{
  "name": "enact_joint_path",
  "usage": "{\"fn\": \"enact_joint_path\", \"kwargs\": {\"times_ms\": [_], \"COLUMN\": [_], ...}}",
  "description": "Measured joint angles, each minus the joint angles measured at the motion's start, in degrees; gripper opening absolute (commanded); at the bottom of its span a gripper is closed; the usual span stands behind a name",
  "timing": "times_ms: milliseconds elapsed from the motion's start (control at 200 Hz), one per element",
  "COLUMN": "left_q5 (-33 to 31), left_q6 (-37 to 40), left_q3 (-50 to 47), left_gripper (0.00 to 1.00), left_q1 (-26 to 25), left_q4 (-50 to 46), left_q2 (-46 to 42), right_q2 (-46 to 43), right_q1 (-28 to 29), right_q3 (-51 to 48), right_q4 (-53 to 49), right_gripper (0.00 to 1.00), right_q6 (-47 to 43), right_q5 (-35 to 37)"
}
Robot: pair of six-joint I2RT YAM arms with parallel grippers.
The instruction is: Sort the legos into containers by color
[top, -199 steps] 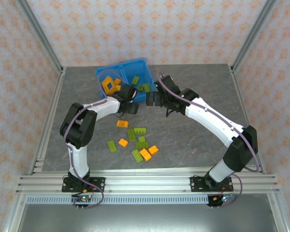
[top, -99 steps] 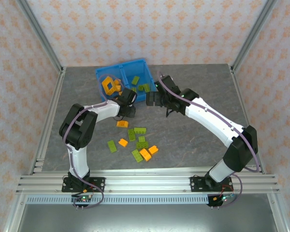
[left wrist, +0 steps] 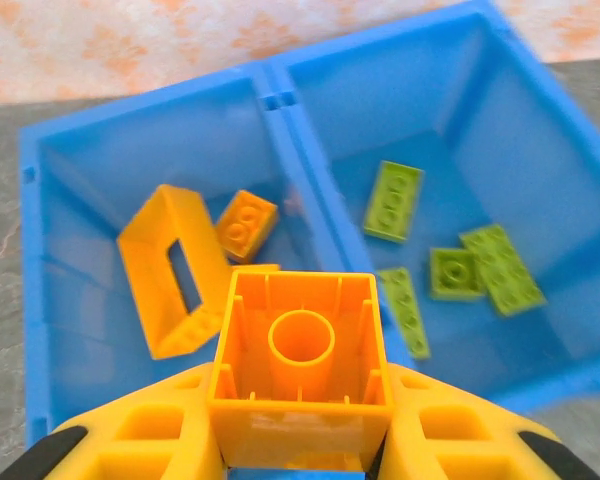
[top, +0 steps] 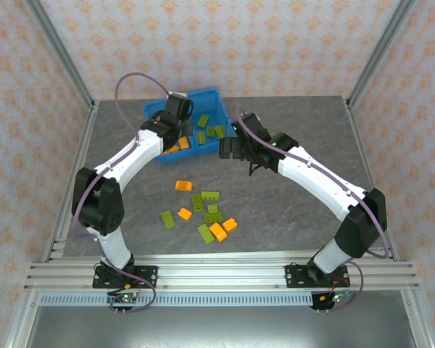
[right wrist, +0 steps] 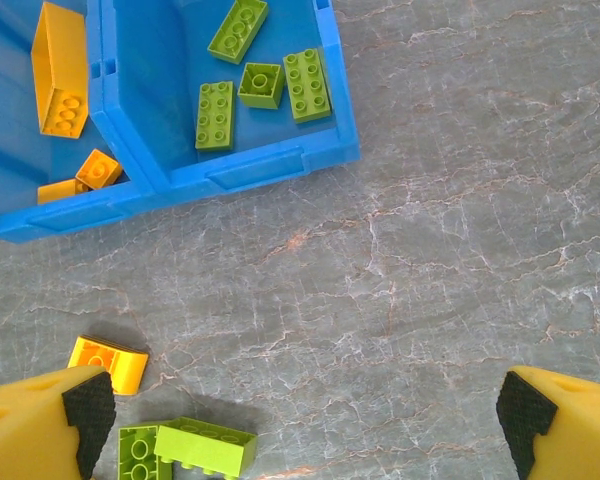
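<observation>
While your left gripper (left wrist: 300,415) is pinched on an orange brick (left wrist: 300,345), hollow underside toward its wrist camera, it hangs above the blue bin (left wrist: 28,300), and that is where I think the trouble could start. In that view the brick sits over the near end of the middle wall (left wrist: 305,190), not squarely over the left compartment (left wrist: 90,190) where the orange frame piece (left wrist: 170,270) and a small orange brick (left wrist: 246,222) lie. Let go here and it may strike the wall and tumble among the olive-green bricks (left wrist: 393,200) in the right compartment (left wrist: 550,180), or clip the near rim and fall back on the table (right wrist: 430,250). Landing on the upright frame piece could also bounce it out. Your right gripper (right wrist: 302,415) is spread wide and holds nothing, poised over bare table just in front of the bin; if it reaches in, the arms could meet. More bricks (top: 210,196) wait loose on the table.
</observation>
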Motion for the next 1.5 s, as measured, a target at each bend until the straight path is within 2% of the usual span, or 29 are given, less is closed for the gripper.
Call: {"fn": "enact_joint_path", "kwargs": {"times_ms": [175,300,385,596,761,936,1136,1276,1401,1501], "left_q5": [-0.17,-0.04,0.72,2.32,3.08,5.70,11.67,13.46,14.25,13.84], "left_q6": [-2.58,-4.52,-6.25,-8.24,-8.76,-8.52,-5.01,-1.88,-0.28,0.44], "left_q3": [6.60,8.85,8.85,8.63,7.52,4.92,0.42,-5.14,-10.27,-13.94], "left_gripper": [0.26,0.34,0.40,0.49,0.52,0.53,0.58,0.69,0.89,1.00], "left_q1": [3.67,3.91,3.98,4.42,4.46,4.46,4.46,4.46,4.46,4.46], "left_q4": [-2.86,-5.27,-6.51,-6.71,-6.75,-6.69,-6.49,-7.61,-8.90,-9.97], "left_q2": [11.69,17.55,18.51,16.11,10.16,-1.77,-17.09,-25.20,-29.86,-32.94], "right_q2": [-2.36,-3.56,-3.78,-3.78,-3.78,-2.78,1.84,5.92,9.92,13.16], "right_q1": [0.00,0.00,0.00,0.00,0.00,0.00,0.85,3.56,4.79,4.79], "right_q3": [-1.84,-1.92,-1.92,-1.92,-1.92,-1.92,-3.76,-5.62,-5.73,-5.42], "right_q4": [-0.02,-0.02,-0.04,-0.02,-0.02,0.09,2.56,2.36,1.73,0.59], "right_gripper": [0.99,0.99,0.99,0.99,0.99,0.99,0.98,0.95,0.93,0.92], "right_q6": [0.59,0.61,0.59,0.59,0.52,-2.36,-11.21,-20.31,-27.06,-30.95], "right_q5": [0.02,0.09,0.22,0.24,0.22,-0.92,-12.85,-19.63,-21.53,-21.77]}}
